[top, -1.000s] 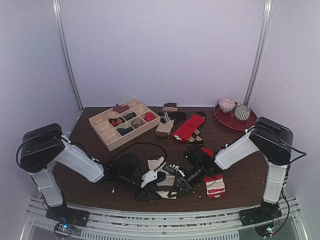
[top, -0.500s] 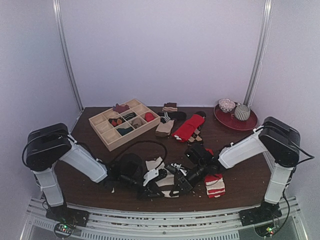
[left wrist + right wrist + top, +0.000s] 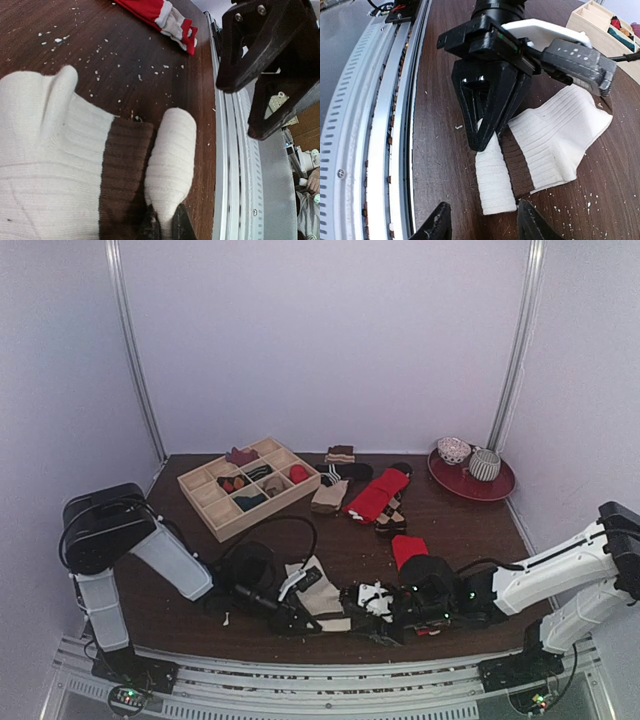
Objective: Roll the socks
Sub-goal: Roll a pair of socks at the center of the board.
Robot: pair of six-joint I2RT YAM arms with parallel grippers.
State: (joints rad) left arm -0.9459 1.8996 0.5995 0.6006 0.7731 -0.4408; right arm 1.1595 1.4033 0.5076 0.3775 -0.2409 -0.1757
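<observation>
The cream sock (image 3: 45, 165) with a brown band (image 3: 125, 170) lies flat near the table's front edge, and it also shows in the top view (image 3: 322, 598). My left gripper (image 3: 165, 227) is shut on its folded cream end (image 3: 172, 150). My right gripper (image 3: 485, 225) is open and empty, its jaws spread either side of that fold's free tip, not touching it. It faces the left gripper (image 3: 487, 130). The red sock with a white-striped end (image 3: 165, 15) lies behind; in the top view only its red part (image 3: 408, 548) shows beside my right arm.
A wooden compartment tray (image 3: 250, 485) stands at the back left. A pile of other socks (image 3: 375, 495) lies at the back middle. A red plate with bowls (image 3: 470, 480) is at the back right. The metal rail (image 3: 240, 165) runs right beside the sock.
My right arm has dropped low along the front edge and now covers the red sock's striped end. My left gripper has stayed on the cream sock, shifted slightly.
</observation>
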